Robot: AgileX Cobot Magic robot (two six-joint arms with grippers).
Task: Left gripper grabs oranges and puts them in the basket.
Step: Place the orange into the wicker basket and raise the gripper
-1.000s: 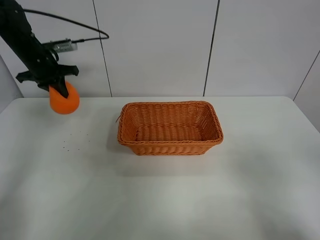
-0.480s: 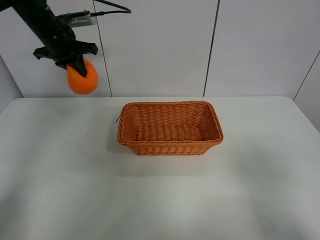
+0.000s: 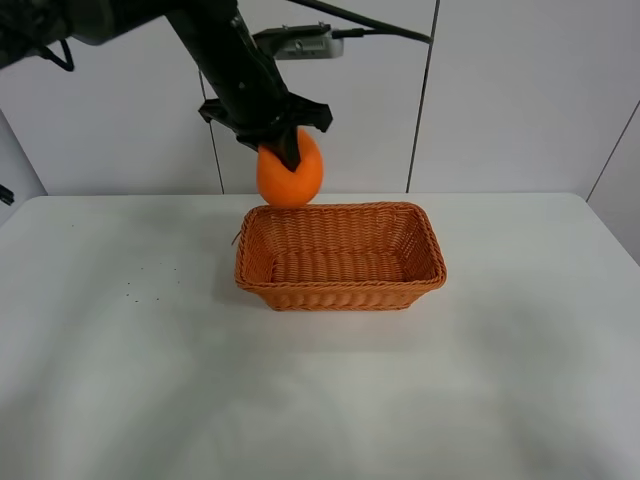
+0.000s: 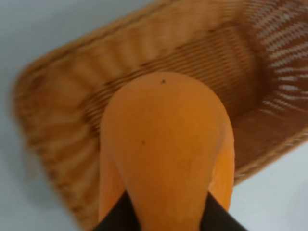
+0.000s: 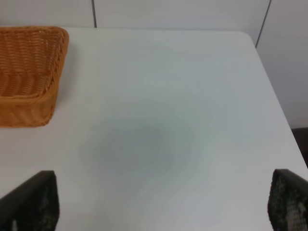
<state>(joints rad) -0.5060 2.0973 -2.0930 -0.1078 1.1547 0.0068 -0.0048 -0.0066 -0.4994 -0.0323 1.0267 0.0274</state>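
Note:
My left gripper (image 3: 289,160) is shut on the orange (image 3: 289,175), a bright round fruit, and holds it in the air over the back left rim of the wicker basket (image 3: 340,292). In the left wrist view the orange (image 4: 166,149) fills the middle, with the basket (image 4: 57,101) below it, slightly blurred. The basket holds nothing. The right gripper (image 5: 159,204) shows only in the right wrist view, its two fingertips (image 5: 33,199) far apart and empty over bare table.
The white table (image 3: 120,380) carries the basket alone, with a few small dark specks (image 3: 150,280) at the left. A panelled white wall stands behind. The basket's right end shows in the right wrist view (image 5: 29,72).
My left arm has carried the orange up and to the right, from over the table's far left corner to above the basket's back left rim.

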